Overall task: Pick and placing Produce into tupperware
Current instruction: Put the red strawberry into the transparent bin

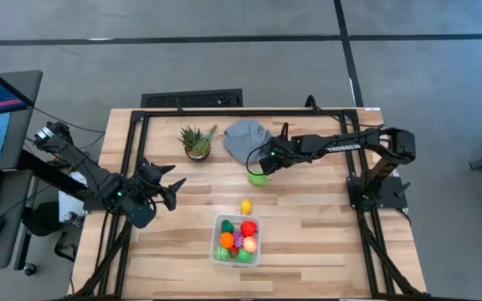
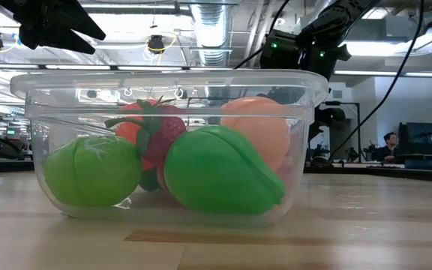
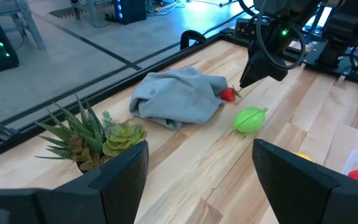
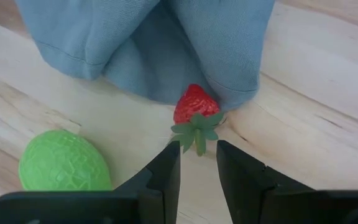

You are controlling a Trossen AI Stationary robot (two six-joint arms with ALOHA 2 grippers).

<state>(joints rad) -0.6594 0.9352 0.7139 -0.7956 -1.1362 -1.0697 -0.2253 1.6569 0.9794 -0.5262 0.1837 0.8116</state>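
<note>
The clear tupperware (image 1: pixel 218 251) stands at the table's near middle, holding several toy fruits; the low view shows green, red and peach ones behind its wall (image 2: pixel 167 90). A yellow piece (image 1: pixel 246 206) lies just beyond it, and a green fruit (image 1: pixel 258 177) farther off. A red strawberry (image 4: pixel 194 107) lies against the grey cloth's (image 4: pixel 166 43) edge. My right gripper (image 4: pixel 197 163) hovers over the strawberry, open by a narrow gap, its fingertips either side of the green leaves. My left gripper (image 3: pixel 197 174) waits wide open at the table's left (image 1: pixel 170 188).
A spiky potted plant (image 1: pixel 197 142) stands left of the grey cloth (image 1: pixel 245 138) near the far edge. The green fruit (image 4: pixel 64 165) lies close beside my right gripper's fingers. Bare wood lies to the container's right. A person sits in the room beyond (image 2: pixel 387 146).
</note>
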